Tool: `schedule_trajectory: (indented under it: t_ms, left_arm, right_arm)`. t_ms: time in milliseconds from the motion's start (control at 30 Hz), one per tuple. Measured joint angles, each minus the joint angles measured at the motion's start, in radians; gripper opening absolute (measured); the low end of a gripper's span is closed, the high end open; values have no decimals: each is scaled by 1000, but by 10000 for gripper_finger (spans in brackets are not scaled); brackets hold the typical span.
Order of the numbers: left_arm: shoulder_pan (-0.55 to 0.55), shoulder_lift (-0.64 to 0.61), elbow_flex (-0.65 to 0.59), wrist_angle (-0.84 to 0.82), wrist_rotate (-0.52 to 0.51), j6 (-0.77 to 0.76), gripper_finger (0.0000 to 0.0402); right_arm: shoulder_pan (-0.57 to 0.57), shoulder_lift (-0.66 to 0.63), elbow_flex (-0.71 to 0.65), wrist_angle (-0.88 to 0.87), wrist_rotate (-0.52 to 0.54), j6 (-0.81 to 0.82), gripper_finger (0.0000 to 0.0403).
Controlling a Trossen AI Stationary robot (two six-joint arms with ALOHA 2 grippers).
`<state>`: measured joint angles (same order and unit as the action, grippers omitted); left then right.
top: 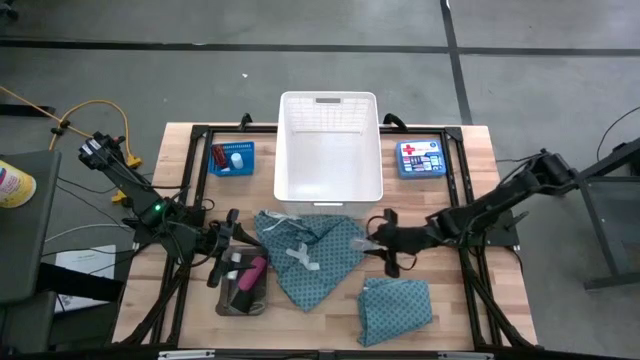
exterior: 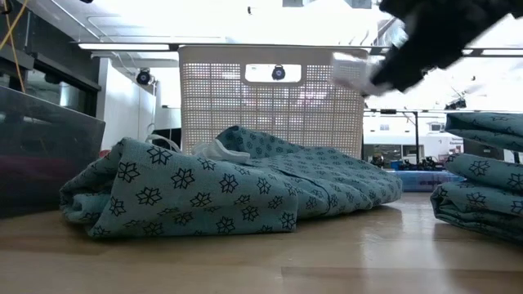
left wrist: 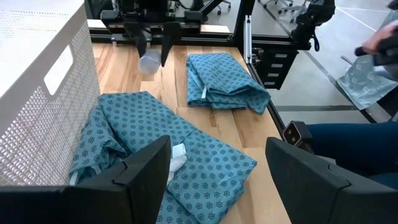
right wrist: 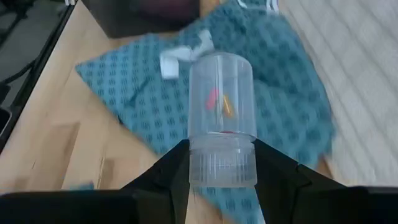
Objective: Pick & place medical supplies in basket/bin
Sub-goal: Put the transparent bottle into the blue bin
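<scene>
Here right fingers [right wrist: 221, 168] pinch a clear vial [right wrist: 221, 118], seemingly above teal cloth [top: 305, 250]; left fingers [left wrist: 221, 180] spread.

Robotics lab: wooden bench [top: 500, 300] in metal frame; concrete floor [top: 560, 60]; ceiling strip lights [exterior: 131, 46]

Wooden table [top: 160, 170] is occupied by white basket [top: 329, 150], blue basket [top: 231, 158], blue box [top: 419, 158], grey tray [top: 243, 291], two teal cloths [top: 310, 255] [top: 396, 310].

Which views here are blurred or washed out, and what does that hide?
Low view: the right gripper is a motion-smeared dark shape against blown-out ceiling lights, fingers unreadable. Right wrist view: the clear vial is fairly sharp, the teal cloth behind it soft. High and left wrist views: evenly lit, sharp.
</scene>
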<state>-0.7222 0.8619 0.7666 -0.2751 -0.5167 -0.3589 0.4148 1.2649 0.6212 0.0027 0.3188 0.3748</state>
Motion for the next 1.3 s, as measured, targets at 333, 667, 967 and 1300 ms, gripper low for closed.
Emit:
schedule_trajectory:
  t_ms: [333, 667, 967, 1300]
  left_arm:
    - [0, 0, 0, 0, 0, 0, 254]
    - [0, 0, 0, 0, 0, 0, 254]
    - [0, 0, 0, 0, 0, 0, 254]
    - [0, 0, 0, 21, -6, 1, 254]
  right_arm:
    - [-22, 277, 354, -68, 46, -113, 133]
    - [-44, 458, 568, -75, 42, -122, 133]
    - [-35, 460, 573, -73, 47, -110, 133]
    - [-35, 460, 573, -11, 46, -163, 133]
